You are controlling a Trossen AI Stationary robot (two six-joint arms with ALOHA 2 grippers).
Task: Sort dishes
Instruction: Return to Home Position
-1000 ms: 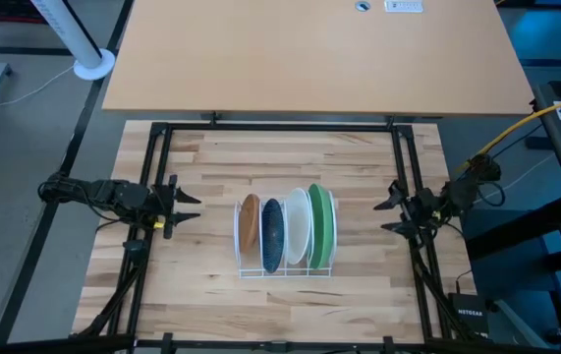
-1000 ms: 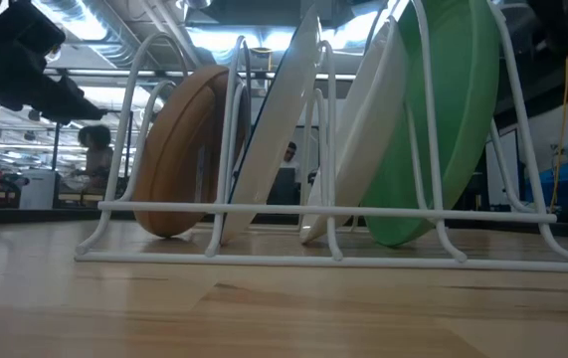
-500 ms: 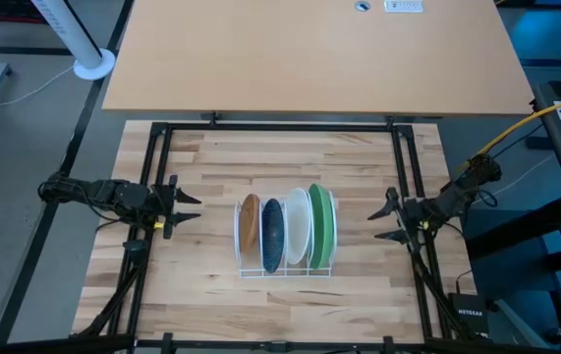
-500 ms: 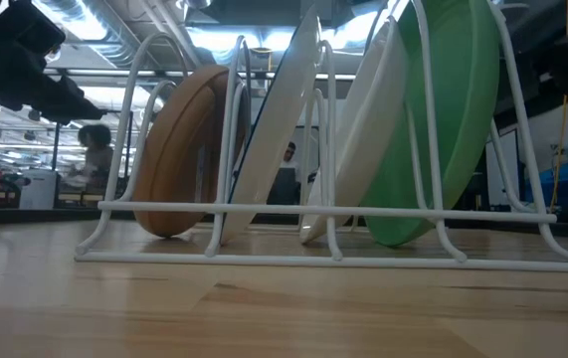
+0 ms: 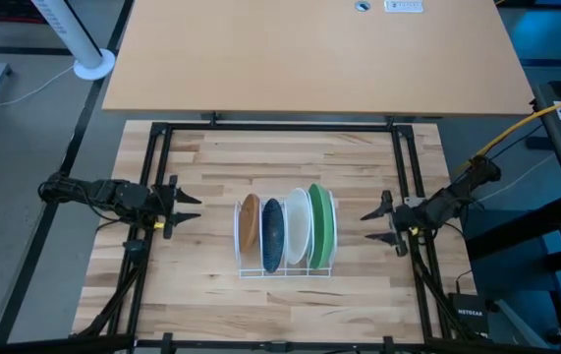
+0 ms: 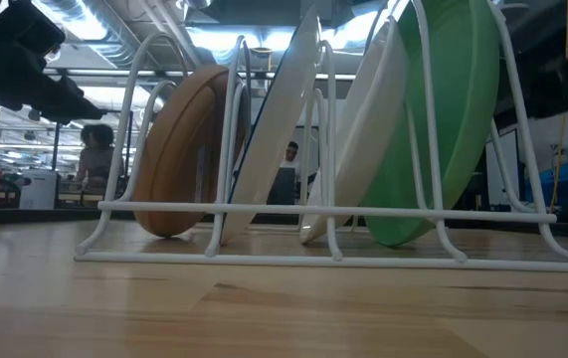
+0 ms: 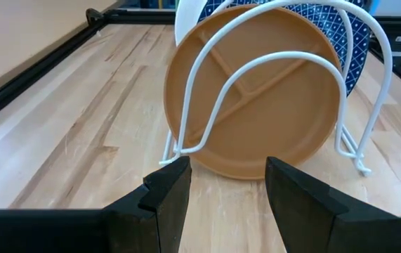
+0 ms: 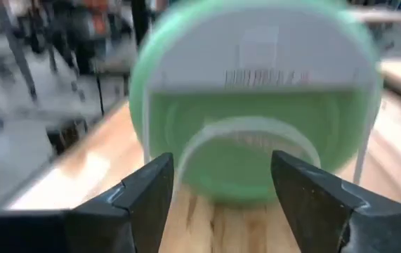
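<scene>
Four plates point(image 5: 296, 228) are standing in the rack point(image 5: 260, 271) at frame centre, the left gripper point(image 5: 197, 208) and right gripper point(image 5: 368, 225) hanging open and empty beside it. A stray right-arm swing risks toppling the green plate point(image 5: 320, 226).

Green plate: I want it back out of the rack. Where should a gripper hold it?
Probably its top rim, from above: the green plate stands on edge in the rack's end slot, wires crossing its lower half, the white plate close beside it.
</scene>
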